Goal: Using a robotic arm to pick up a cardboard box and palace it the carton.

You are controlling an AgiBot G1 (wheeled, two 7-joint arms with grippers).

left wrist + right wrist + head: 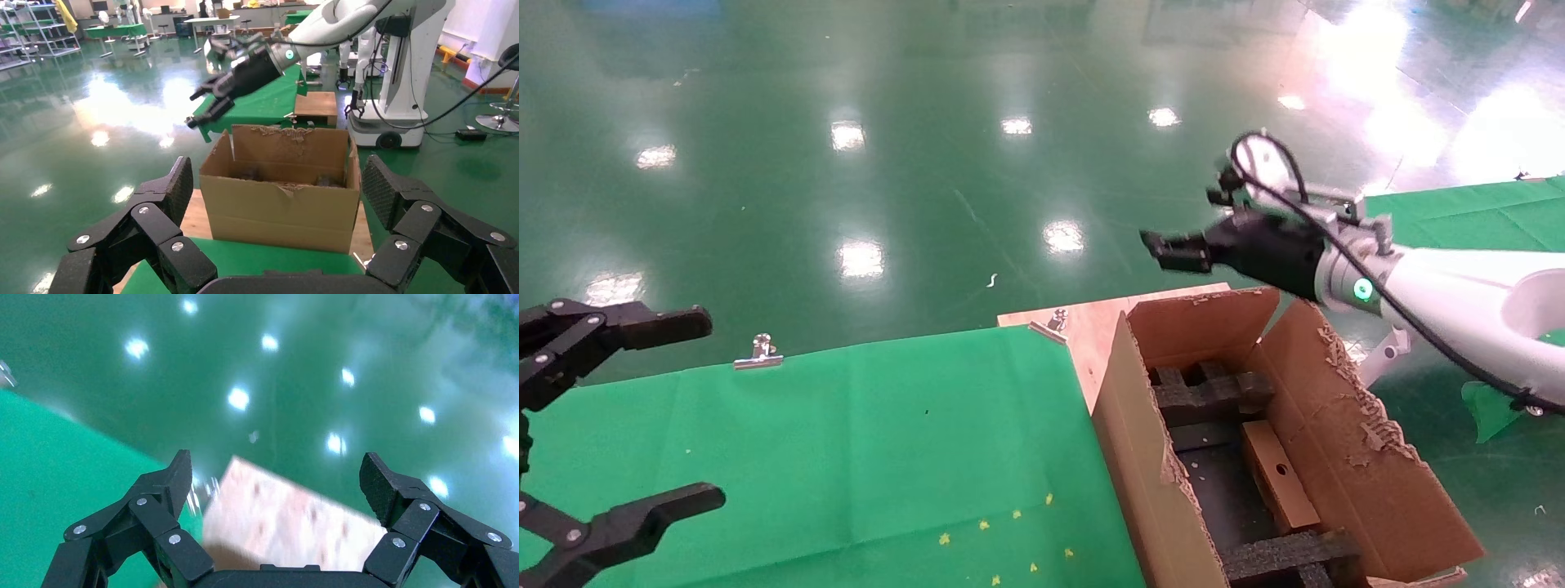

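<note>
The large carton (1344,425) with torn flaps stands on a wooden board at the right of the green table. The slim cardboard box (1279,478) with a round hole lies inside it between black foam blocks (1209,388). My right gripper (1173,249), on the white arm with the green ring light, hangs open and empty above the carton's far edge. It also shows in the left wrist view (208,104), above the carton (281,202). My left gripper (678,408) is open and empty over the table's left side.
Green cloth (846,449) covers the table, held by metal clips (758,353). A wooden board (1091,322) lies under the carton. Shiny green floor lies beyond. A second green-covered table (1467,212) stands at the far right.
</note>
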